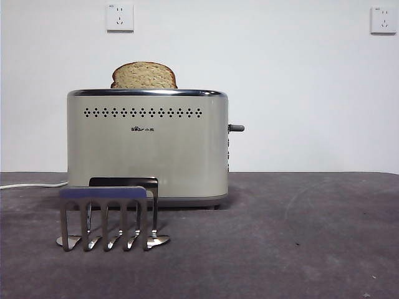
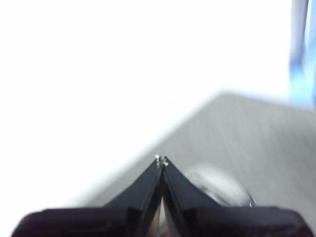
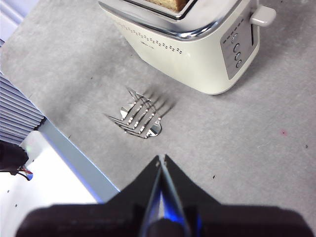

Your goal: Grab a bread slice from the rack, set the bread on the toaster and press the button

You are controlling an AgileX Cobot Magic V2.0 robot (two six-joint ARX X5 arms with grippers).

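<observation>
Slice of bread sat in the toaster, domed top standing proud of the chrome rim at about the middle of the toaster's length. Rack stood bare on the near side of the toaster, just in front of its face, toward the left. Button projected from the toaster's right side, high up, apparently not yet pressed.

Left gripper: jaws pressed together, holding nothing; its view blurred, no task object in it. Right gripper: jaws also pressed together, empty, held high above the table on the near side of the rack, well apart from the toaster. Neither arm appeared in the front view.

Judged step in hand: pressing the button. The right gripper looked the better placed. Suggested approach: keep the jaws together, come in above the lever beside the toaster's right side, and push straight down along its travel so the tip does not slip off the stubby knob.

Surroundings: white cable trailing left; two wall sockets behind. The rack lay between gripper and toaster, but low; nothing blocked the lever.
</observation>
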